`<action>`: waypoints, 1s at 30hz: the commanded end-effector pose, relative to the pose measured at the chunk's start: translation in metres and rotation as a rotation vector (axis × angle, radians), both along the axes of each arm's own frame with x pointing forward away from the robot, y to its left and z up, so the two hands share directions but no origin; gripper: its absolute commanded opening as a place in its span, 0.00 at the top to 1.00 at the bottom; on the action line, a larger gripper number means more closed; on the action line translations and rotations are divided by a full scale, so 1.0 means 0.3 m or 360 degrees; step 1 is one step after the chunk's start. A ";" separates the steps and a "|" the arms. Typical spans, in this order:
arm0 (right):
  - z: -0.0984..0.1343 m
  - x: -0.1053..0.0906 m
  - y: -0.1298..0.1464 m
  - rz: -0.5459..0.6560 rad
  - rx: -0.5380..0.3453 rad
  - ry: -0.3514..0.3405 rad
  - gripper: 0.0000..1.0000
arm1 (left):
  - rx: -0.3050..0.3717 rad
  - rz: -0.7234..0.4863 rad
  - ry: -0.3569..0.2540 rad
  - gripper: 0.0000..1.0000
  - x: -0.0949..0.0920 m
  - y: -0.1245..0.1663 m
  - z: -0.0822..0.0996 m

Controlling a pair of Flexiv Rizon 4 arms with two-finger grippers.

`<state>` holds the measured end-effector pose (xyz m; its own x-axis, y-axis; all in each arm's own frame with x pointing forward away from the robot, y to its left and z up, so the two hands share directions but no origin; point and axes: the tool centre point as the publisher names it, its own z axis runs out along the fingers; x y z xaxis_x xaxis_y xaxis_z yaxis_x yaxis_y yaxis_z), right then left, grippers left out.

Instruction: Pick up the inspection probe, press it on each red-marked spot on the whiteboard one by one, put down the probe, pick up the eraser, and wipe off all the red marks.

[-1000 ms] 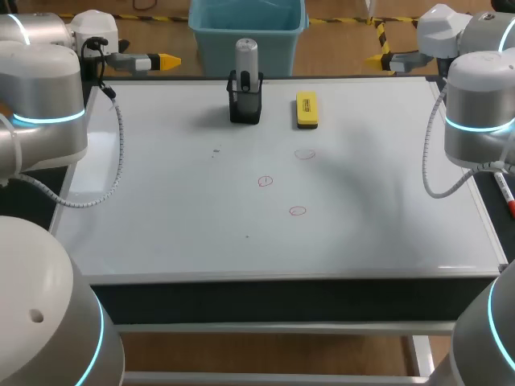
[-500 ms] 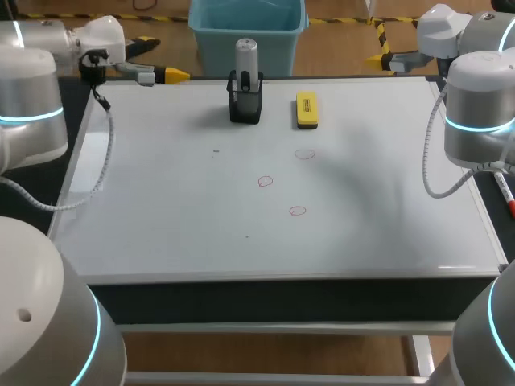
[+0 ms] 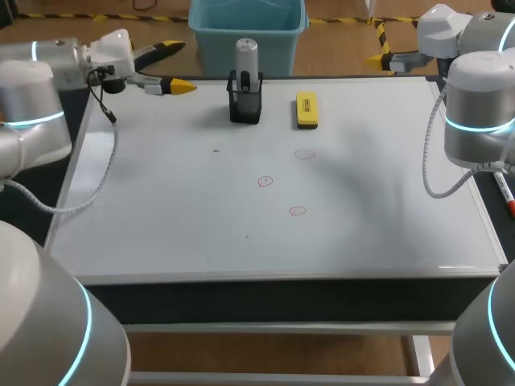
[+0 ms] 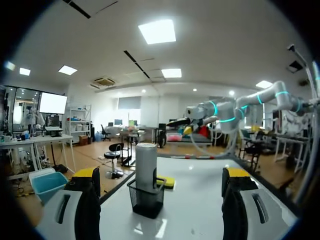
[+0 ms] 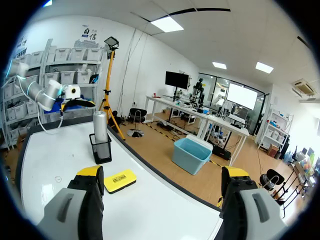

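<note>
- Plainly, the left gripper [image 3: 177,66] has its yellow-tipped fingers spread wide with nothing between them. It is at about 11 o'clock of the whiteboard [image 3: 161,209], by the far edge.
- The inspection probe [image 3: 245,55], a silver cylinder, stands upright in a black holder [image 3: 245,106] at 12 o'clock on the board. In the left wrist view it is ahead of the gripper, apart from both fingers.
- The right gripper [image 5: 162,174] is likewise spread and empty, off the board's 1 o'clock corner.
- The yellow eraser [image 3: 306,109] lies flat near the holder, at its 3 o'clock.
- Three red marks [image 3: 265,182] sit near the board's middle, well apart from both grippers.
</note>
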<state>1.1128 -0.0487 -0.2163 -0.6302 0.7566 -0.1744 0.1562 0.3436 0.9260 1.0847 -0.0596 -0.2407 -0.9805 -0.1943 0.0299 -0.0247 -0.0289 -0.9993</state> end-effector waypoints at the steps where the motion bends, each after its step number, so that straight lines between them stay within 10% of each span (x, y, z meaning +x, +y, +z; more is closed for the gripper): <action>1: 0.000 0.002 -0.001 0.0002 -0.0001 0.0002 0.00 | -0.0017 -0.0289 -0.0031 0.00 0.053 -0.053 -0.029; 13: 0.000 0.002 -0.001 0.0002 -0.0001 0.0002 0.00 | -0.0160 -0.0449 -0.0010 0.00 0.129 -0.158 -0.059; 30: 0.000 0.002 -0.001 0.0002 -0.0001 0.0002 0.00 | -0.0075 -0.0515 0.0003 0.00 0.187 -0.293 -0.068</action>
